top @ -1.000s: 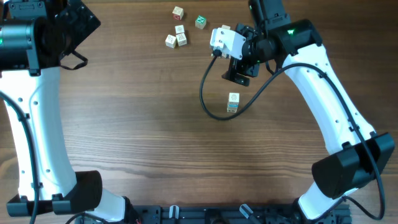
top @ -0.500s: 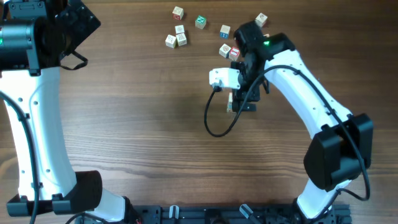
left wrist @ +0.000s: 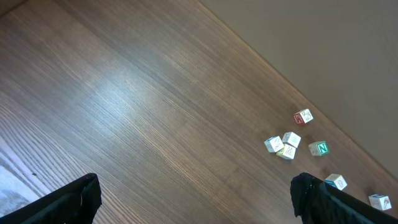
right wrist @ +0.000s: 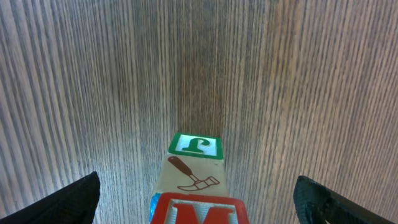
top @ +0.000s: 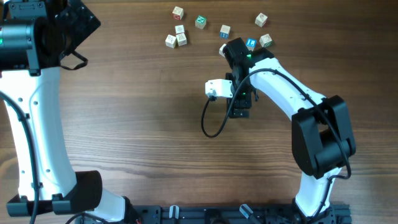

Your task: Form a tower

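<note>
A: Where's the tower (right wrist: 191, 179), that narrow stack of pale wooden letter cubes?

B: Mid brown wooden tabletop (top: 137, 124), upright inside right hand (right wrist: 198, 204). Fingers wide, no contact, prob. to avoid knocking it. Left hand (left wrist: 199, 205) wide, empty, parked far left.

Most of the middle and near worktop (top: 137, 143) is bare wood, open to a gripper coming from the left, where the left arm (top: 28, 112) keeps to the edge. Along the far edge the loose cubes (top: 180, 34) lie in small clusters with narrow gaps between them, and the right arm (top: 280, 78) with its looping cable (top: 203, 121) blocks the centre-right. Bare wood shows on either side of the tower (right wrist: 194, 180), between it and the wide-spread fingers (right wrist: 68, 202) of the right gripper (top: 240, 107).
</note>
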`<state>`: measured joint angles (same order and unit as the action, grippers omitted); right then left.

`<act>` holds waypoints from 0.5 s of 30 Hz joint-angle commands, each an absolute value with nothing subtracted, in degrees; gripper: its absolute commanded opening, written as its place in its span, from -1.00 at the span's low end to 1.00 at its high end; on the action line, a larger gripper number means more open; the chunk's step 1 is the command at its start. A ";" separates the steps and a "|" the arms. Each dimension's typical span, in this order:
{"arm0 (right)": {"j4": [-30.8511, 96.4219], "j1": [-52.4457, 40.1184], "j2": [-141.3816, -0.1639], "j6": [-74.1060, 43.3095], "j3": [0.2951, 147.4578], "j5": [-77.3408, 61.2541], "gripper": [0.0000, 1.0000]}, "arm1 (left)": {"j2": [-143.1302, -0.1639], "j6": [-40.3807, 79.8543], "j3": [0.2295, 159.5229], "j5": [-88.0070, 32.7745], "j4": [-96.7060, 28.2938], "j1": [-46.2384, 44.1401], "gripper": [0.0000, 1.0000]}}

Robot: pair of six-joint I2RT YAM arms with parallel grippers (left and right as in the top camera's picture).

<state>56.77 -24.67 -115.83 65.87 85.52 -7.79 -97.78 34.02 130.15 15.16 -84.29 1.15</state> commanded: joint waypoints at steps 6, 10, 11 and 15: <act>57.67 -24.53 -118.21 65.58 85.38 -8.97 0.94 | -96.75 34.81 130.74 16.10 -84.31 1.41 1.00; 56.77 -24.53 -119.81 65.63 85.38 -8.97 0.88 | -96.75 34.81 130.74 16.10 -84.31 1.41 1.00; 56.73 -24.53 -119.81 65.63 85.38 -8.97 0.87 | -96.75 34.81 130.72 16.10 -84.31 1.41 1.00; 56.40 -24.53 -119.81 65.60 85.38 -9.02 0.64 | -96.75 34.81 130.72 16.10 -84.31 1.41 1.00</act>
